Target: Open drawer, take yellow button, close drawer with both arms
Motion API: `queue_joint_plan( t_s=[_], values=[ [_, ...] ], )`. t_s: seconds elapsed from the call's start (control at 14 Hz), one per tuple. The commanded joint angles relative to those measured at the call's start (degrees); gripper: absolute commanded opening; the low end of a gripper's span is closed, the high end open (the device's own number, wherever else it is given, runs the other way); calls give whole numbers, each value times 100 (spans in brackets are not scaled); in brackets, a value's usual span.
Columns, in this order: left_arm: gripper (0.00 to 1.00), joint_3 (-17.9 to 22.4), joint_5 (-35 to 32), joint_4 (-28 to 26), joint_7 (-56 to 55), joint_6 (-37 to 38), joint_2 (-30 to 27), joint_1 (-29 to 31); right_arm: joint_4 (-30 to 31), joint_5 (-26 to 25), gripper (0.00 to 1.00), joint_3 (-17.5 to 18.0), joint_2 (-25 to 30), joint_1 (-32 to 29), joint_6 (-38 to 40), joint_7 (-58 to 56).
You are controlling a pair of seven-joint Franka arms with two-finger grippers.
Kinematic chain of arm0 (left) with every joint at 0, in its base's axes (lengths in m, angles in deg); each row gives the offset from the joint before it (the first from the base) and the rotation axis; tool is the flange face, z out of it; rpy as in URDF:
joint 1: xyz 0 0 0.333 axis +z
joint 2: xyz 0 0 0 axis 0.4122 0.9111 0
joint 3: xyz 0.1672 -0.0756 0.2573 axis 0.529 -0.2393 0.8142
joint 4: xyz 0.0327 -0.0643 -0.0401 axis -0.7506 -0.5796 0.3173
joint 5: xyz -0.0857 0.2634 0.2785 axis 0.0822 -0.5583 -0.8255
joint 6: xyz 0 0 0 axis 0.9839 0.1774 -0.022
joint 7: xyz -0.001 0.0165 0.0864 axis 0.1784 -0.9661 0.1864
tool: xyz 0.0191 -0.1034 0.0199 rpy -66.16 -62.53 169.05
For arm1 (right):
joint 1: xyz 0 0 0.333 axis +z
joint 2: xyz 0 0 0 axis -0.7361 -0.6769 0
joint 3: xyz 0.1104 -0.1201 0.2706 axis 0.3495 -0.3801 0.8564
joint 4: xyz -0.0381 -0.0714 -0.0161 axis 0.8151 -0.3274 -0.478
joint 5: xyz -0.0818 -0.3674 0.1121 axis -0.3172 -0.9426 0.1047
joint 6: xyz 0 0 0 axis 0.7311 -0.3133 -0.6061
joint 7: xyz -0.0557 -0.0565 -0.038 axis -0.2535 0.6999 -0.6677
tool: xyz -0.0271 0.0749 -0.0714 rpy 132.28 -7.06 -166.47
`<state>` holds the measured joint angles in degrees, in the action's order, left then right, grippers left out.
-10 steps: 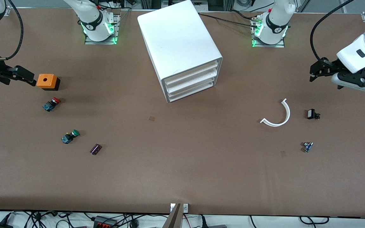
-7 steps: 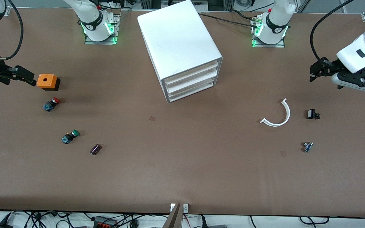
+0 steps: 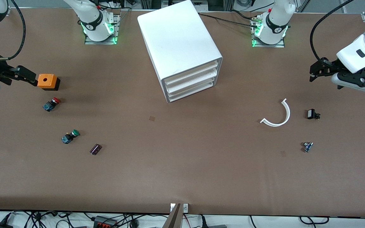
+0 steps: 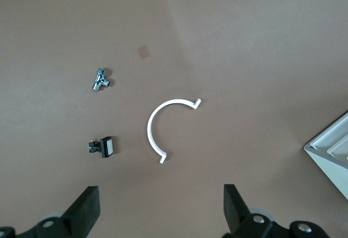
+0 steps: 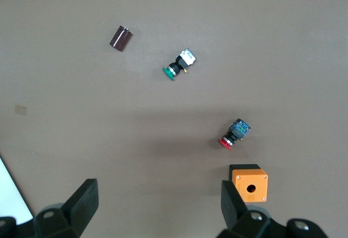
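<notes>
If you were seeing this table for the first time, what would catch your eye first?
The big white cabinet between the arms' bases, all three drawers shut. Next, the orange box toward the right arm's end, beside the open right pincer. The open left pincer hangs above a curved white strip.

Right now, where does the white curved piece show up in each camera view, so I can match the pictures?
Front view: the white curved piece lies on the table toward the left arm's end, beside the small black part.
Left wrist view: it lies mid-picture, below the open left gripper.
Right wrist view: not in it.
Shared landmark: the small black part.
</notes>
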<state>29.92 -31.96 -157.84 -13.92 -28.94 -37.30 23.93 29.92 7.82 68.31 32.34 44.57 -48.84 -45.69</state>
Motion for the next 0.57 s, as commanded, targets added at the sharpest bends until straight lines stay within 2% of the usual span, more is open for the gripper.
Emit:
queue_joint_plan(
  t_s=[0.0,0.5],
  values=[
    [100,-5,104,171,-22,95,75,-11,41,12,100,25,7,-24,-69,-89],
    [100,-14,104,171,-22,104,75,-20,41,4,100,25,-19,19,-184,-90]
  ],
)
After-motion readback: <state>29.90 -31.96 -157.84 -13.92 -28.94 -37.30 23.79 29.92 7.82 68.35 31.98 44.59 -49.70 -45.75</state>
